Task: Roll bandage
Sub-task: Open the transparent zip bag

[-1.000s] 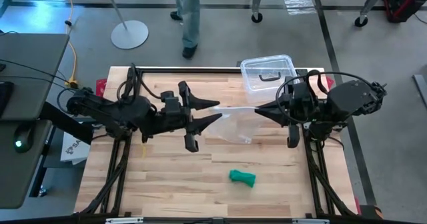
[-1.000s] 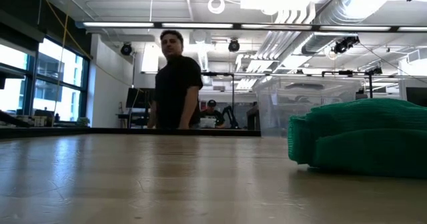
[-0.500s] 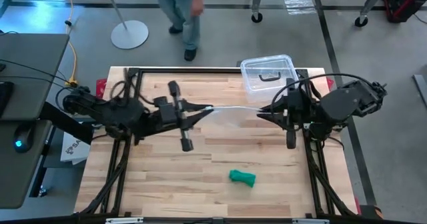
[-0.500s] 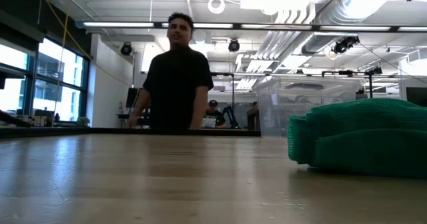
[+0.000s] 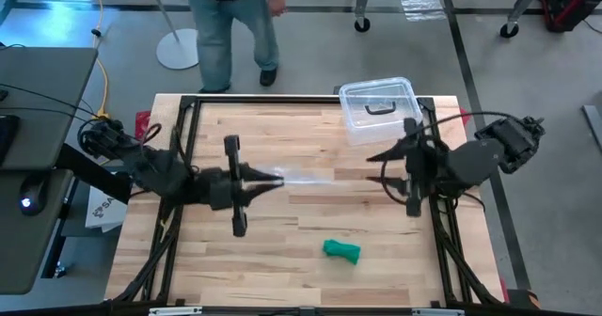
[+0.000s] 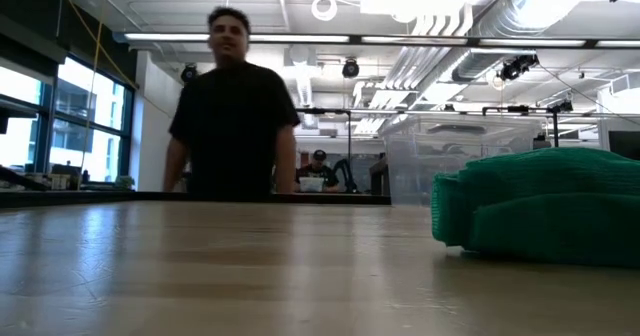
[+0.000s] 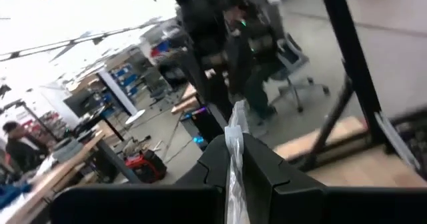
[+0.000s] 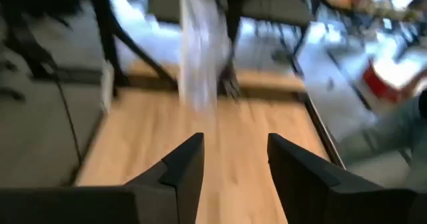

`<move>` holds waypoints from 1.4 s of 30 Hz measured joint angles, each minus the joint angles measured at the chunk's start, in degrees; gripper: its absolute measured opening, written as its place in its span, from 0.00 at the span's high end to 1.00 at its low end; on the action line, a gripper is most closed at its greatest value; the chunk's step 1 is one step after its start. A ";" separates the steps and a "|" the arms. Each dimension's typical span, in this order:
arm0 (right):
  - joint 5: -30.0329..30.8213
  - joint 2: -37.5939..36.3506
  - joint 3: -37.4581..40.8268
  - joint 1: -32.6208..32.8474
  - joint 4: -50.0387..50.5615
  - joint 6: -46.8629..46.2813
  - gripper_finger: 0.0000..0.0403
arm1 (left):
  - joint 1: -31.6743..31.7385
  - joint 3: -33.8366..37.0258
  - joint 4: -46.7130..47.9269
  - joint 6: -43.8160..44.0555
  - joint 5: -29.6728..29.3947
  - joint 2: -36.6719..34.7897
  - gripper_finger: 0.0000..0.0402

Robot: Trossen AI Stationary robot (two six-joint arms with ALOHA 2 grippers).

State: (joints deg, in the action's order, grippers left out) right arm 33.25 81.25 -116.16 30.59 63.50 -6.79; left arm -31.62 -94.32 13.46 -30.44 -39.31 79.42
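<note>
Wood table [image 5: 310, 222]: bandage [image 5: 341, 250] lies apart; left gripper [image 5: 275, 180] pinches plastic bag [image 5: 306, 176]; right gripper [image 5: 373, 168] spread.

**Two robot arms facing each other over the table**

The left arm reaches in from the left edge, its left gripper [image 5: 273, 180] pointing toward the table's middle with fingers [image 7: 270, 174] pressed together. The right arm extends from the right edge, its right gripper [image 5: 376, 169] facing the left one, fingers [image 8: 183, 167] spread apart. The two grippers sit well apart.

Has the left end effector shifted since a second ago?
Yes. In the high view the left end effector, shut on the plastic bag, drew leftward, away from the clear box.
</note>
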 joint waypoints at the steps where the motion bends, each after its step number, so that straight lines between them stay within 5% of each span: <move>1: -0.45 0.41 0.00 0.17 -2.96 1.15 0.62 | -0.11 0.02 0.64 -0.52 0.10 0.02 0.96; 10: -5.95 5.63 -0.01 -2.46 -15.92 0.96 0.63 | -0.06 0.00 1.85 0.62 0.17 -0.03 0.96; 42: -22.24 8.97 -0.02 -10.37 -21.59 -10.98 0.69 | -0.04 0.00 2.22 3.23 1.16 -0.05 0.96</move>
State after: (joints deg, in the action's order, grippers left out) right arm 11.00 90.22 -116.18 20.23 41.91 -17.77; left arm -31.66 -94.33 15.68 -27.22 -38.15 79.37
